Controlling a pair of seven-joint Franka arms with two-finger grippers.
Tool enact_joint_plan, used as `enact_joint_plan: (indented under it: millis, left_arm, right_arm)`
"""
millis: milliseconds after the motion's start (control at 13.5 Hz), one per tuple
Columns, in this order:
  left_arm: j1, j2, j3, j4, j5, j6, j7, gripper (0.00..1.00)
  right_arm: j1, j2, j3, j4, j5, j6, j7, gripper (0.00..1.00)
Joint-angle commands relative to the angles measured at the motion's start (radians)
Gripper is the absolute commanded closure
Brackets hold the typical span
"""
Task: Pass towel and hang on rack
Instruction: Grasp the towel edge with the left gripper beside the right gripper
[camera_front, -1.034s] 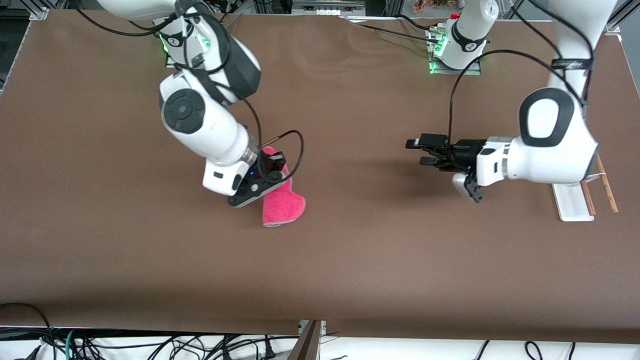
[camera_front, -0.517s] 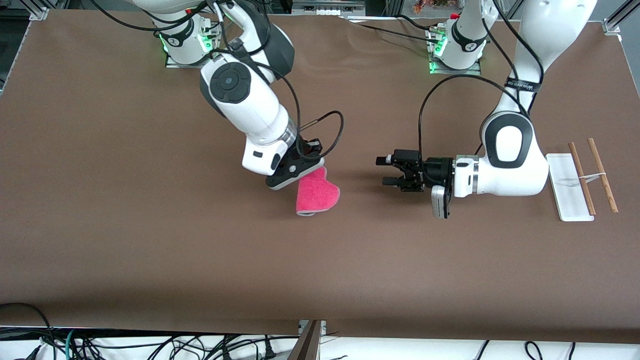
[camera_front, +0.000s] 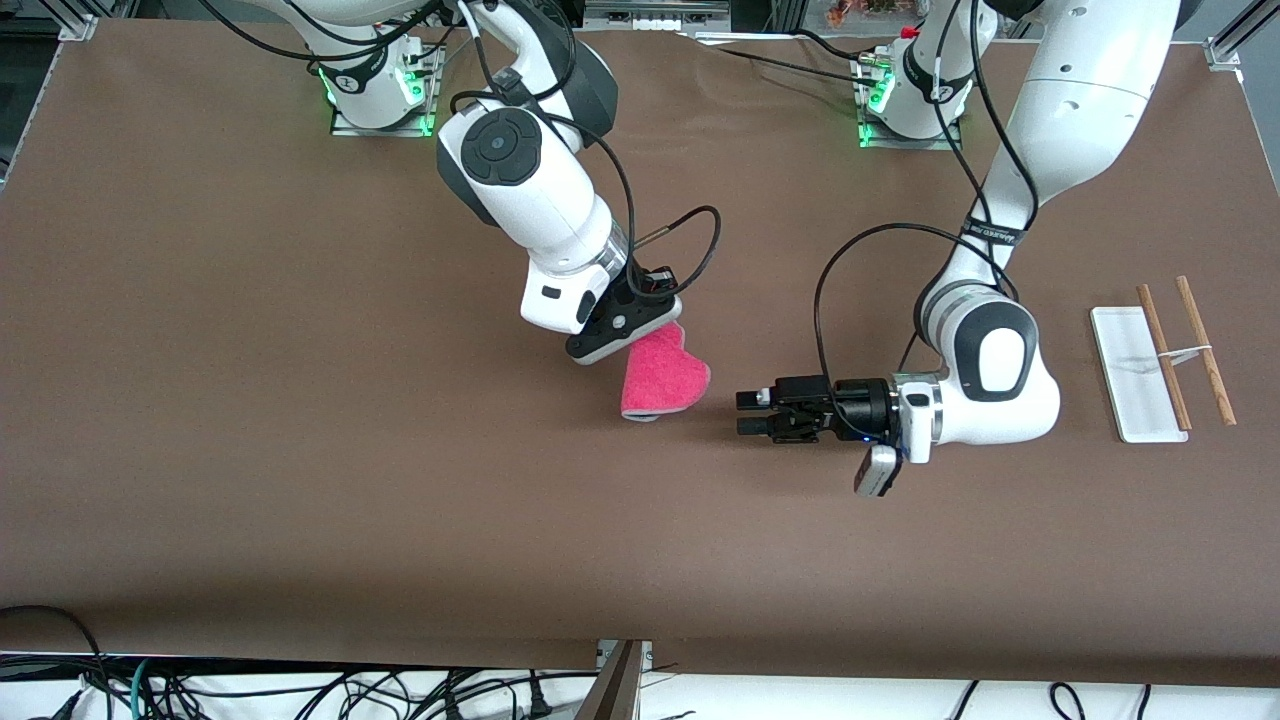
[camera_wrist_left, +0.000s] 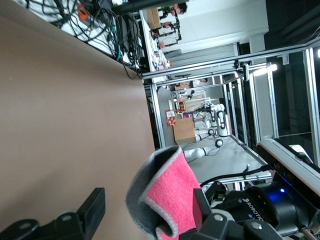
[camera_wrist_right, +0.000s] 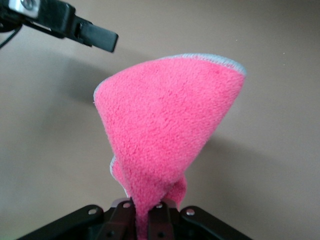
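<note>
My right gripper (camera_front: 652, 336) is shut on the pink-red towel (camera_front: 664, 379), which hangs from it over the middle of the table. In the right wrist view the towel (camera_wrist_right: 165, 135) fans out from my shut gripper (camera_wrist_right: 146, 212). My left gripper (camera_front: 746, 413) is open, level with the towel and pointing at it, a short gap away. In the left wrist view the towel (camera_wrist_left: 169, 194), grey backing showing, sits just ahead of my open gripper (camera_wrist_left: 147, 207), between the lines of its fingers (camera_wrist_left: 94, 210). The rack (camera_front: 1138, 372) stands at the left arm's end of the table.
The rack's two brown rods (camera_front: 1163, 350) are joined by a white clip. The left gripper's finger (camera_wrist_right: 95, 36) shows in the right wrist view, apart from the towel. Brown table (camera_front: 300, 450) all around; cables hang below its near edge.
My right gripper has carried the towel toward the left arm's end of the table. My left gripper has swung away from the rack toward the towel, staying open.
</note>
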Motion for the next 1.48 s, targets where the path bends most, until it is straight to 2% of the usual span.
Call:
enact_joint_plan:
  millis: [0,295,443,517,591,812,886,1034,1108,1182,1256,1403]
  left_arm:
    - [-0.016,0.019,-0.010,0.019,-0.033,-0.011,0.011,0.37]
    - [-0.017,0.020,-0.051,0.002,-0.033,-0.012,0.011,0.42]
    - [-0.017,0.020,-0.069,-0.007,-0.033,-0.012,0.017,0.51]
    - [-0.017,0.020,-0.069,-0.007,-0.033,-0.014,0.017,0.60]
    - [-0.017,0.020,-0.069,-0.006,-0.033,-0.014,0.017,0.72]
    - [-0.013,0.019,-0.069,-0.004,-0.033,-0.015,0.022,0.97]
    - [-0.010,0.019,-0.069,-0.004,-0.033,-0.015,0.022,1.00]
    - [-0.007,0.017,-0.069,-0.002,-0.031,-0.017,0.022,1.00]
    - [-0.005,0.017,-0.069,-0.002,-0.031,-0.017,0.022,1.00]
    - [-0.005,0.017,-0.069,-0.002,-0.031,-0.017,0.022,1.00]
    - [-0.003,0.016,-0.069,-0.002,-0.031,-0.018,0.020,1.00]
    - [0.000,0.008,-0.069,0.002,-0.017,-0.043,-0.003,1.00]
  right_arm:
    - [0.007,0.008,-0.003,0.022,-0.006,0.003,0.017,1.00]
    - [0.007,0.010,-0.005,0.022,-0.006,0.001,0.017,1.00]
    - [0.007,0.010,-0.003,0.022,-0.006,0.001,0.017,1.00]
    - [0.007,0.010,-0.003,0.022,-0.006,0.001,0.017,1.00]
    - [0.007,0.010,-0.003,0.022,-0.006,0.001,0.017,1.00]
    - [0.006,0.010,-0.003,0.022,-0.006,0.001,0.017,1.00]
    - [0.006,0.010,-0.005,0.022,-0.004,0.000,0.017,1.00]
    - [0.003,0.008,-0.005,0.022,-0.001,-0.003,0.016,1.00]
    - [0.000,0.008,-0.005,0.022,0.002,-0.006,0.016,0.90]
    - [-0.002,0.008,-0.006,0.022,0.002,-0.006,0.014,0.53]
    - [-0.003,0.008,-0.006,0.022,-0.003,-0.005,0.013,0.02]
    - [-0.014,0.007,-0.008,0.022,-0.003,-0.008,0.010,0.00]
